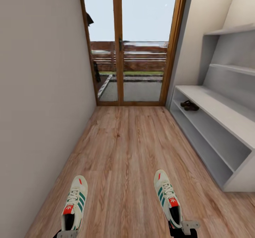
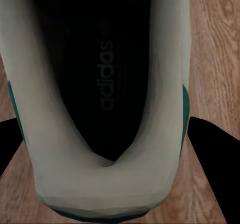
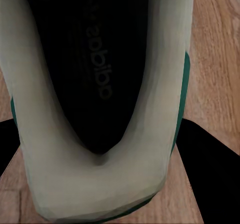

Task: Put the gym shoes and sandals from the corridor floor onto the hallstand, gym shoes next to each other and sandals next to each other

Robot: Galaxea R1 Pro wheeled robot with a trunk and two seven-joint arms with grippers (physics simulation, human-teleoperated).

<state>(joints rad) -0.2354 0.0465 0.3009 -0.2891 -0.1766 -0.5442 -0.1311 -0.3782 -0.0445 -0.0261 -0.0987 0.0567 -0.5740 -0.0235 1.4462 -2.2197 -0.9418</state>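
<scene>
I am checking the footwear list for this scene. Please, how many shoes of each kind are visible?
Gym shoes: 2, one held at the left, one at the right.
Sandals: 2, a pair on the hallstand.
Total: 4.

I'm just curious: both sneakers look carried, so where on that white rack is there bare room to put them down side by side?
The hallstand top surface looks bare along its whole length. The upper open tier is taken only at the far end near the glass door, where the sandals sit; the stretch nearer the robot looks free. The bottom tier also looks bare. Each gym shoe hangs over open floor.
</scene>
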